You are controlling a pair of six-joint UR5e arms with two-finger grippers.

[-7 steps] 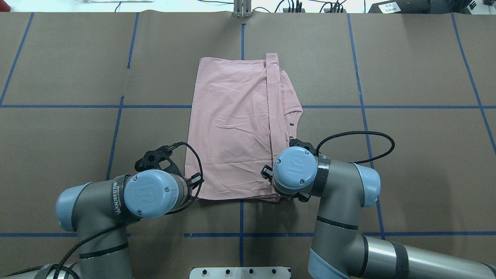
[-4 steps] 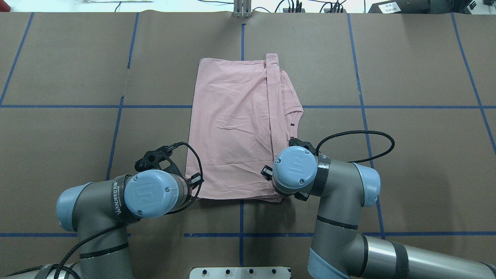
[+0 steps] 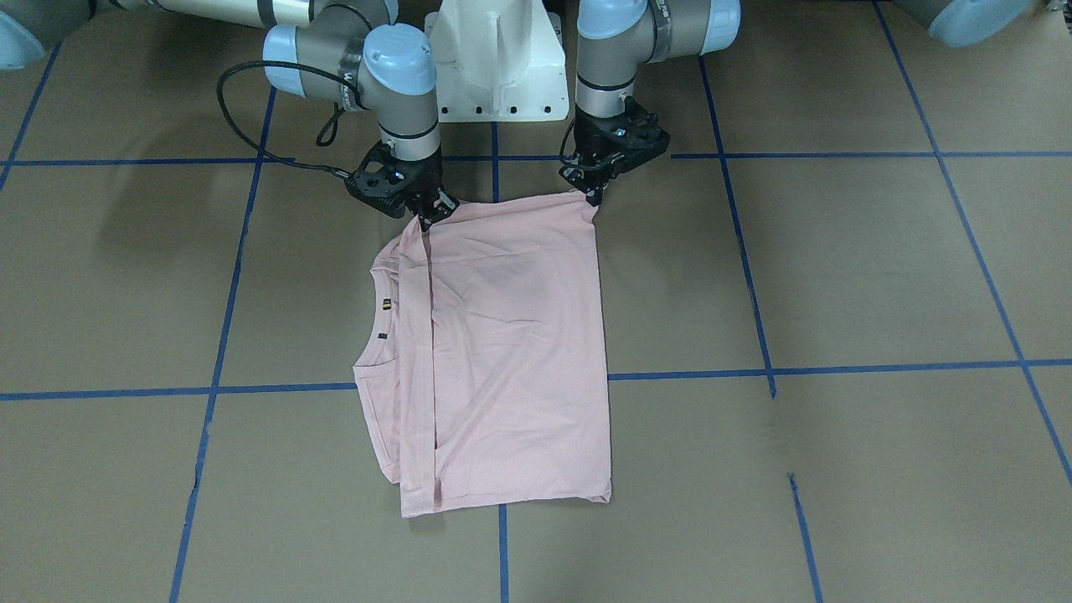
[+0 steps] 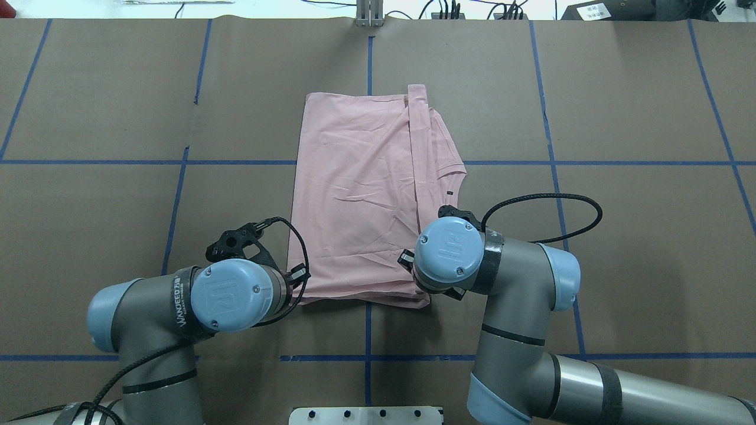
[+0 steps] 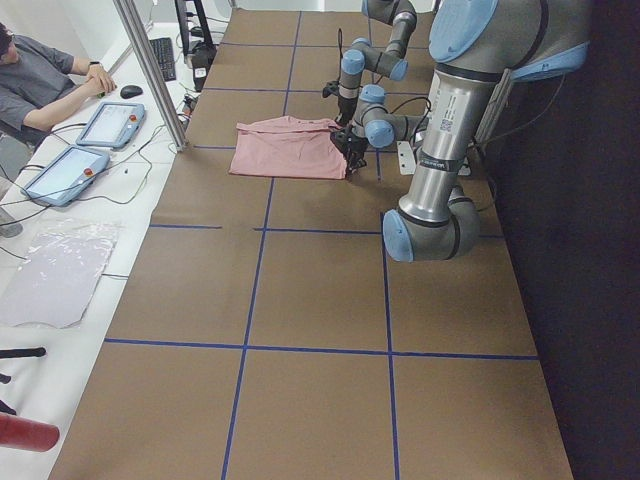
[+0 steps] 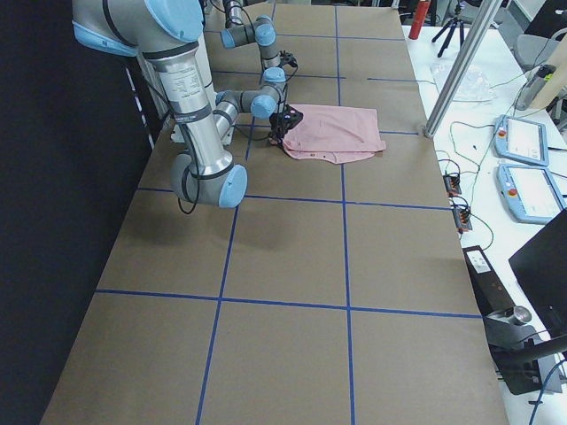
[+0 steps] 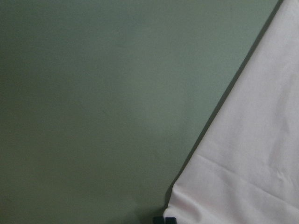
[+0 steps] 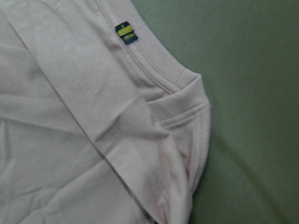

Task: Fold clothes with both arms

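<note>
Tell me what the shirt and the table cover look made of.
The shirt looks like thin, soft knit, probably cotton jersey, with a matte finish; it wrinkles finely and has stitched hems. The table cover is likely brown kraft paper, matte, with a sheet edge showing. The blue grid lines look like tape.

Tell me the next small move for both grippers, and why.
Probably raise both together a little, lifting the robot-side edge of the T-shirt before carrying it toward the far edge. The left gripper and right gripper each sit at a robot-side corner, seemingly pinching it. The edge between them looks taut, and one side is already folded in.
</note>
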